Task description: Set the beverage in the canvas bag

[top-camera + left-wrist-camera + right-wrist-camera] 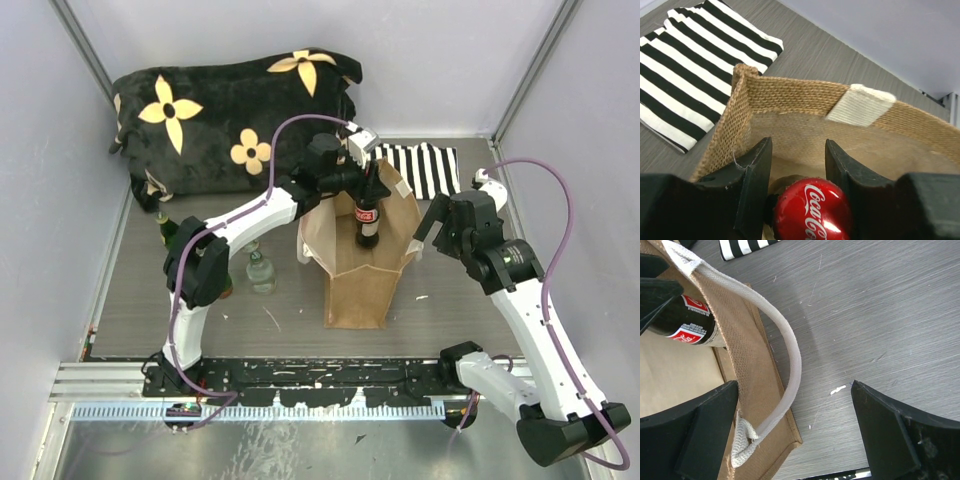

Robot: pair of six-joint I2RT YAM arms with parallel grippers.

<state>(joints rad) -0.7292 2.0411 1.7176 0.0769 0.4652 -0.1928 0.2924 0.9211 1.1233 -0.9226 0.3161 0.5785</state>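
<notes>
The canvas bag (pixel 357 285) stands open and upright in the middle of the table. My left gripper (pixel 364 182) reaches over its mouth and is shut on the neck of a dark Coca-Cola bottle (pixel 368 218), which hangs inside the bag. In the left wrist view the red cap (pixel 812 210) sits between my fingers, with the bag's woven wall (pixel 790 95) behind it. My right gripper (pixel 430 228) is open wide at the bag's right side. In the right wrist view it (pixel 795 425) straddles the bag's wall (pixel 752 355) and white handle (pixel 792 357). The bottle's label (pixel 690 322) shows inside.
A black-and-white striped cloth (pixel 425 165) lies behind the bag. A black cushion with yellow flowers (pixel 235 110) fills the back left. A clear bottle (pixel 261 272) and a green bottle (pixel 163 226) stand near the left arm. Grey walls close both sides.
</notes>
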